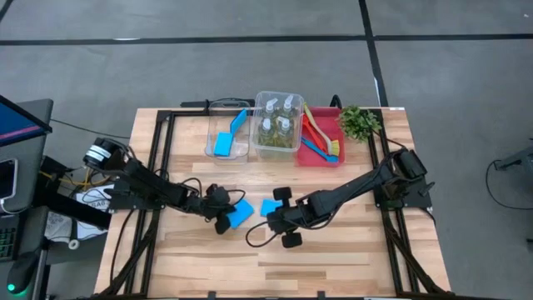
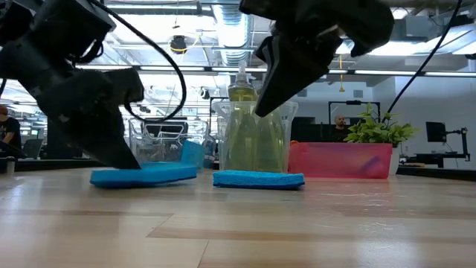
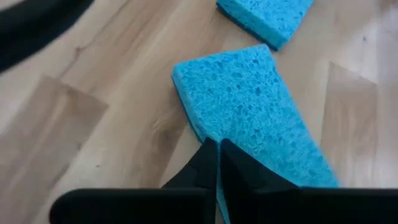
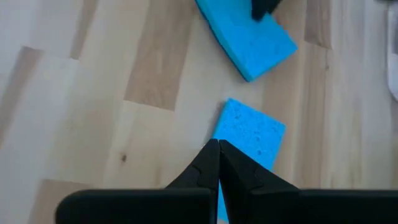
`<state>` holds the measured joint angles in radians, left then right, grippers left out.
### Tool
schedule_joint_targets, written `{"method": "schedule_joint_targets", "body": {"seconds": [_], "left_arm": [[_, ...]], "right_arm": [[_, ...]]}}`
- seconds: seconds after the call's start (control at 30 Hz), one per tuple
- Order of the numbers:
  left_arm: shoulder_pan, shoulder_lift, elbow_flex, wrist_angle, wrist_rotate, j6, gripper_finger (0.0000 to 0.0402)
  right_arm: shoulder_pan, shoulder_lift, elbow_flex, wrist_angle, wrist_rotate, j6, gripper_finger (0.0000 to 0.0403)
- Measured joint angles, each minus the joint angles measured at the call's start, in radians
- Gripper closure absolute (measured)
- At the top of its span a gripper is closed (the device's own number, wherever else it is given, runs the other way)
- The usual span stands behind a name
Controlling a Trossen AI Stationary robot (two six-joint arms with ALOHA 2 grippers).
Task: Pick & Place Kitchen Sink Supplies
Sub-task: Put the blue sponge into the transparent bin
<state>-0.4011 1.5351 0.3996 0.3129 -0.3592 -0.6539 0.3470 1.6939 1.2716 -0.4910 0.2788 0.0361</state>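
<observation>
Two flat blue sponges lie on the table's middle. My left gripper [image 1: 227, 214] is shut, with its tips at the left sponge [image 3: 249, 106], [image 2: 145, 175]. My right gripper [image 4: 219, 144] is shut and hangs above the right sponge [image 4: 252, 134], [image 2: 258, 179], clear of it in the low view. At the far side, a clear bin [image 1: 227, 137] holds more blue sponges. A second clear bin [image 1: 277, 125] holds bottles of yellow-green liquid. A red bin [image 1: 321, 142] holds the brushes. My left gripper's shut fingertips [image 3: 208, 155] meet the left sponge at its long edge [image 3: 191, 124], near the end toward the table's left. They come slanting down from the table's left side. The sponge lies flat on the table. Whether any of it is pinched between the tips, I cannot tell.
A small green plant [image 1: 359, 122] stands at the far right corner, beside the red bin. Black frame rails [image 1: 158, 167] run along the table's left and right sides. Bare wood [image 1: 275, 267] lies toward the near edge.
</observation>
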Motion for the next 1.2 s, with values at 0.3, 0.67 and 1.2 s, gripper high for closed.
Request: {"method": "schedule_joint_targets", "body": {"seconds": [0.3,0.67,1.2], "left_arm": [[0.0,-0.306,0.0,-0.001,-0.117,0.2,0.0395],[0.041,-0.716,0.001,0.001,-0.667,0.639,0.0393],[0.728,-0.699,0.002,0.001,-0.213,0.576,0.0392]], "right_arm": [[0.001,0.0,0.0,-0.054,0.033,0.026,0.0403],[0.02,0.0,0.0,-0.06,0.037,0.026,0.0403],[0.005,0.001,0.0,-0.055,0.037,0.027,0.0403]]}}
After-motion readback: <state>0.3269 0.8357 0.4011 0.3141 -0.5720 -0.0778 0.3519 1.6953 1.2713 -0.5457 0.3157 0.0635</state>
